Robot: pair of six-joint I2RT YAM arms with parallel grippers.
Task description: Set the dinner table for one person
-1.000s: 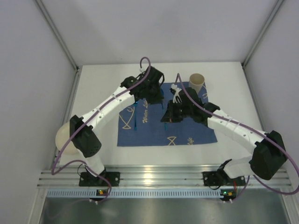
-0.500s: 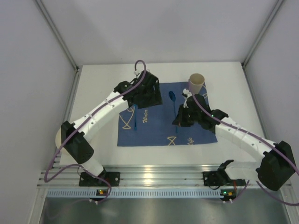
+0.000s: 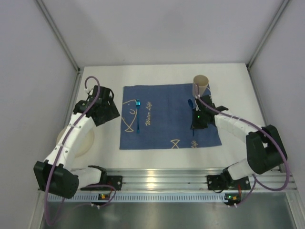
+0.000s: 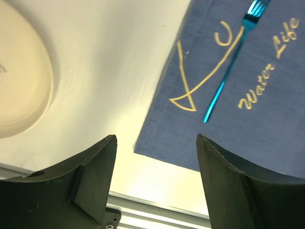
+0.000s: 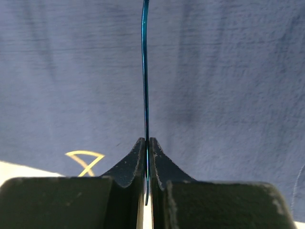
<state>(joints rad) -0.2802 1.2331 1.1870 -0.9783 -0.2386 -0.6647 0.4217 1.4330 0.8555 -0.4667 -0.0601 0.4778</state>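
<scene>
The white dinner table (image 3: 157,71) carries a dark blue placemat (image 3: 164,117) with fish drawings. A blue fork (image 3: 138,117) lies on the mat's left part, tines to the far side; the left wrist view also shows the fork (image 4: 228,71). My left gripper (image 3: 108,110) hangs open and empty over bare table left of the mat, its jaws (image 4: 156,139) wide apart. Over the mat's right edge my right gripper (image 3: 197,121) is shut on the thin handle of a blue spoon (image 3: 191,103). In the right wrist view that spoon (image 5: 146,71) shows edge-on between the shut gripper (image 5: 147,141) tips.
A tan paper cup (image 3: 200,85) stands upright on the mat's far right corner, close to the right arm. A cream plate (image 3: 78,143) lies at the near left, partly under the left arm, and the left wrist view has the plate (image 4: 19,90) too. An aluminium rail (image 3: 157,179) edges the near side.
My left gripper opened, left the spoon to my right gripper and swung back left off the mat. My right gripper carried the spoon rightward to the mat's right edge.
</scene>
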